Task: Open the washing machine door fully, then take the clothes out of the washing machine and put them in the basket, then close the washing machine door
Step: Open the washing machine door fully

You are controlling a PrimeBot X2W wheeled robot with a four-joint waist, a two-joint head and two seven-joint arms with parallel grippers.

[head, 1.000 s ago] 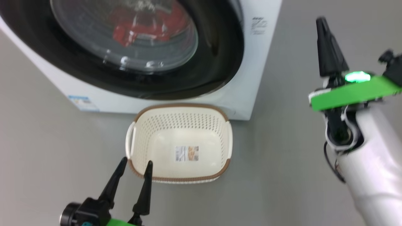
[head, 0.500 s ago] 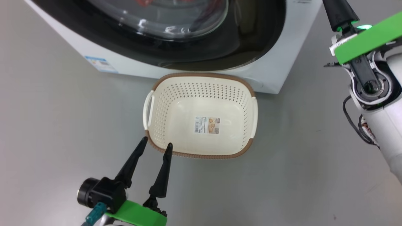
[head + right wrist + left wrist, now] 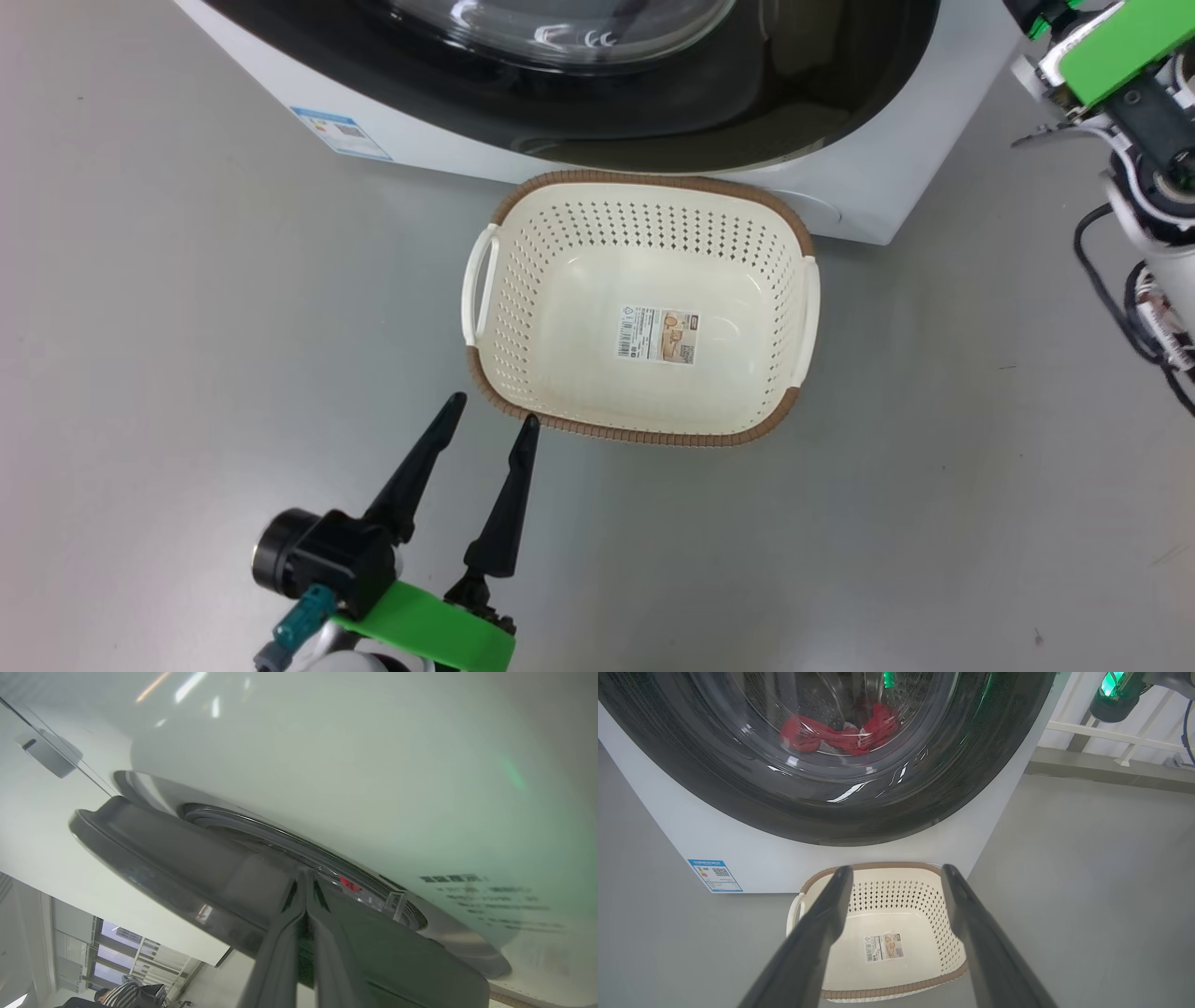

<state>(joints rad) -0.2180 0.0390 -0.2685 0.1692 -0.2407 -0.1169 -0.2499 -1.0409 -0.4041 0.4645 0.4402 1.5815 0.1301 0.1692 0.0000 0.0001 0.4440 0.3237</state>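
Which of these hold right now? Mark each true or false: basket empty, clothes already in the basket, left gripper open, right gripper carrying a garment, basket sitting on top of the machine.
1. The basket holds nothing but its label sticker. True.
2. The clothes are in the basket. False: they lie in the drum, seen through the glass of the washing machine door.
3. The left gripper is open. True; its fingertips are by the basket's near corner.
4. The right gripper carries a garment. False: it is shut on nothing, with its tips at the door's dark rim.
5. The basket sits on top of the washing machine. False: it stands on the floor in front of it.
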